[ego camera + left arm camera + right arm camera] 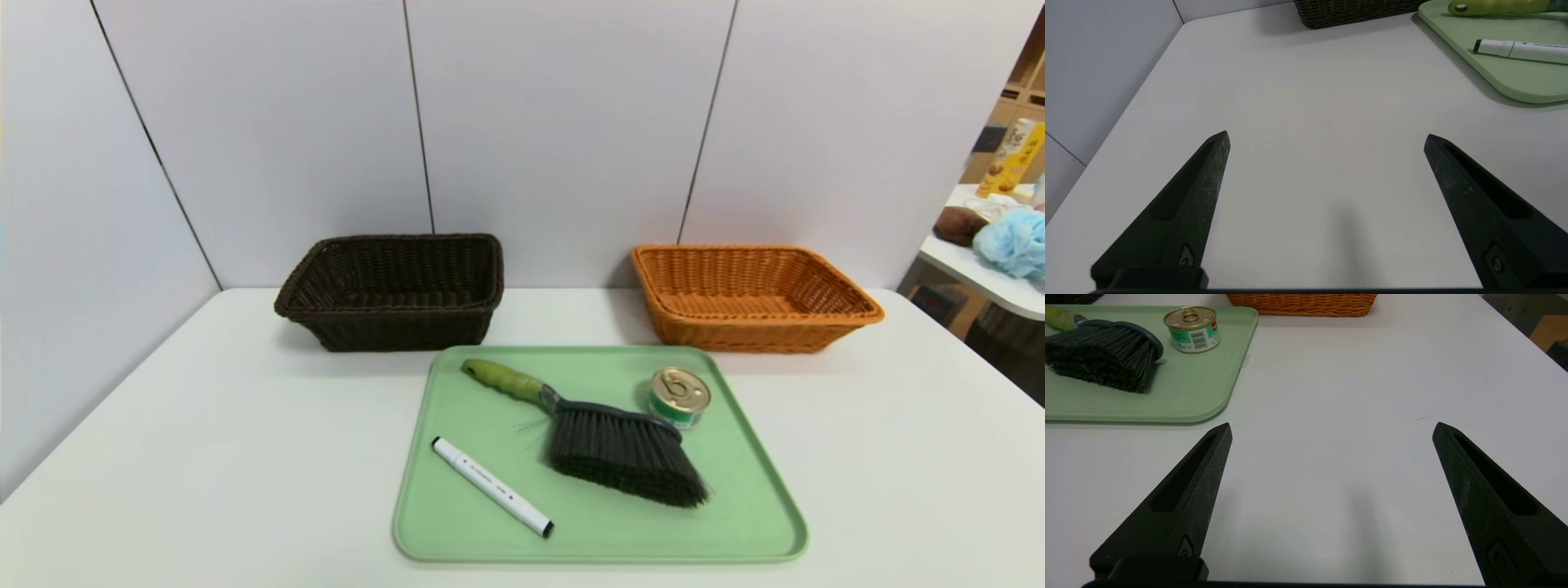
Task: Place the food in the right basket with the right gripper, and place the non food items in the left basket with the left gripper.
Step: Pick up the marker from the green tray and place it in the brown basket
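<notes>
On the white table (245, 457), a green tray (482, 523) bears three items: a tin can (680, 397), upright toward its far right corner with the gold lid uppermost; a brush (608, 437), lying across the middle with its green handle toward the far left; and a white marker (492, 487), lying diagonally at the near left. Beyond the tray stand two baskets, well apart. The dark brown basket (392, 327), left, is empty. The orange basket (755, 327), right, is likewise empty. The left gripper (1327, 136) is over the table left of the tray, jaws wide apart, holding nothing. The right gripper (1333, 426) is over the table right of the tray, also spread wide, gripping nothing.
</notes>
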Motion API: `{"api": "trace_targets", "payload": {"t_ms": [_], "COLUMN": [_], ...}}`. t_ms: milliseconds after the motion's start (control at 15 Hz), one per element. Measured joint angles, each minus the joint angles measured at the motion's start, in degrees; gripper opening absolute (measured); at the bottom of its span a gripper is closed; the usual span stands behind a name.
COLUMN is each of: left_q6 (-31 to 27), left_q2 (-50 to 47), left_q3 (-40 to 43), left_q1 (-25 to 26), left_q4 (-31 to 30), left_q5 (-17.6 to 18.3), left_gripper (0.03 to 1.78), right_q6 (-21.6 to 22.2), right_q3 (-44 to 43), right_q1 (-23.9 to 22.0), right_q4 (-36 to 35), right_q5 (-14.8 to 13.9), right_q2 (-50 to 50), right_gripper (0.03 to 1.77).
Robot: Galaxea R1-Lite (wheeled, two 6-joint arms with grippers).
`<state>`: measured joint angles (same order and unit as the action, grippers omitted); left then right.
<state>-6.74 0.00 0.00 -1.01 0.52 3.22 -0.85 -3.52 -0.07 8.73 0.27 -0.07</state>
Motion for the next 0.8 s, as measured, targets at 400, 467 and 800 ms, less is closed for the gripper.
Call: {"api": "trace_targets", "payload": {"t_ms": [400,467,800], "left_q6": [0.0,0.0,0.0], "left_q2": [0.0,0.0,0.0], "left_q3": [0.0,0.0,0.0], "left_q1": [0.0,0.0,0.0], "left_q4": [0.0,0.0,0.0], "left_q5": [0.0,0.0,0.0], "left_gripper": [1.69,1.69,1.69], "right_q6": [0.3,0.3,0.3], "right_q3": [0.1,0.1,0.2], "right_q1": [0.0,0.0,0.0], "right_q4": [-0.1,-0.1,-0.3], "right_q5": [-0.4,-0.5,-0.5], "right_q2": [0.0,0.0,0.0], "right_gripper": [1.70,1.70,1.70]}}
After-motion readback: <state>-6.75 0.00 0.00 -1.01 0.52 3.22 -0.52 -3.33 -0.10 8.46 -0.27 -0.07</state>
